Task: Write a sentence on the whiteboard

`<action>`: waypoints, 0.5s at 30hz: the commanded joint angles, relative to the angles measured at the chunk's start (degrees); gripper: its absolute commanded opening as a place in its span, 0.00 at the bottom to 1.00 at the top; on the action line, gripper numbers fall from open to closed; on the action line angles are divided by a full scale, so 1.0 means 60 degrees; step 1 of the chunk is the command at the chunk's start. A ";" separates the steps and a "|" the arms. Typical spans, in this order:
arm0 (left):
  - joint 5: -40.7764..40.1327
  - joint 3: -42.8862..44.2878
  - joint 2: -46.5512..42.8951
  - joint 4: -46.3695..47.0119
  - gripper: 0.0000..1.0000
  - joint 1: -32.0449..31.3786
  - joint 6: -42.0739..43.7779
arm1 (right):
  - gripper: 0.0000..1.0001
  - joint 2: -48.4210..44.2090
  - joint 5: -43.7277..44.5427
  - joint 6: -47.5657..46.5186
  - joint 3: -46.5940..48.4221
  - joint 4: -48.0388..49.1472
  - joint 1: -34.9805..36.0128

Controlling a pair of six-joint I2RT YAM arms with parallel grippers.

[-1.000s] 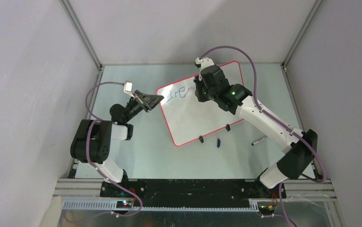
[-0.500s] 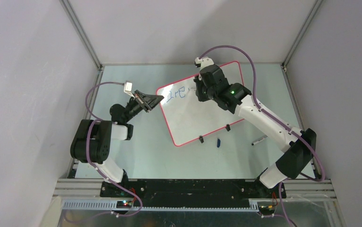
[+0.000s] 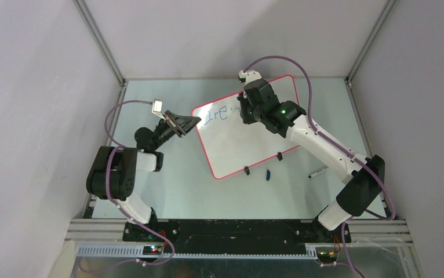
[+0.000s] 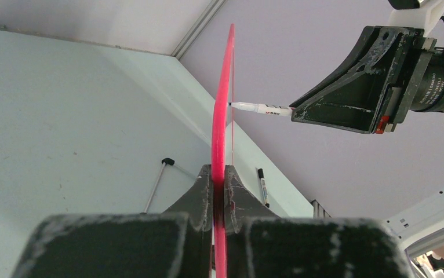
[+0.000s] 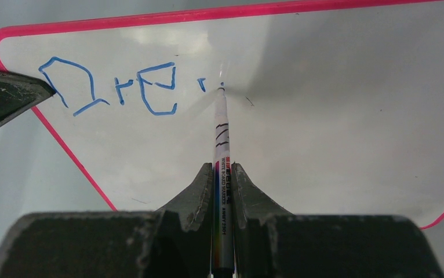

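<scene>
- One pale green table (image 3: 179,185) lies under both my arms.
- On it, toward the back and middle, the whiteboard (image 3: 237,145) stands tilted, its two black clip feet (image 3: 246,170) at the near edge.
- My left gripper (image 4: 219,174) pinches the board's pink rim at the left side, jaws pressed on either face.
- My right gripper (image 5: 224,174) reaches over the upper part of the board, jaws clamped on a whiteboard marker (image 5: 222,127).
- The marker's tip touches the white surface.
- Blue writing (image 5: 115,87) near the board's top left corner reads roughly "Dre", with one short stroke just left of the tip.
- A loose marker (image 3: 317,172) lies on the table, right of the board.
- A small blue cap (image 3: 268,174) lies just beside the feet.
</scene>
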 commanded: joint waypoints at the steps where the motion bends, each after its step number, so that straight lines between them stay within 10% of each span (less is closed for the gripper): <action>1: 0.0426 0.0298 0.0034 0.0498 0.00 -0.0109 0.0299 | 0.00 0.0029 0.0237 -0.0084 0.0471 0.0155 -0.0058; 15: 0.0465 0.0296 0.0014 0.0494 0.00 -0.0131 0.0322 | 0.00 0.0139 0.0212 -0.0082 0.0556 0.0153 -0.0119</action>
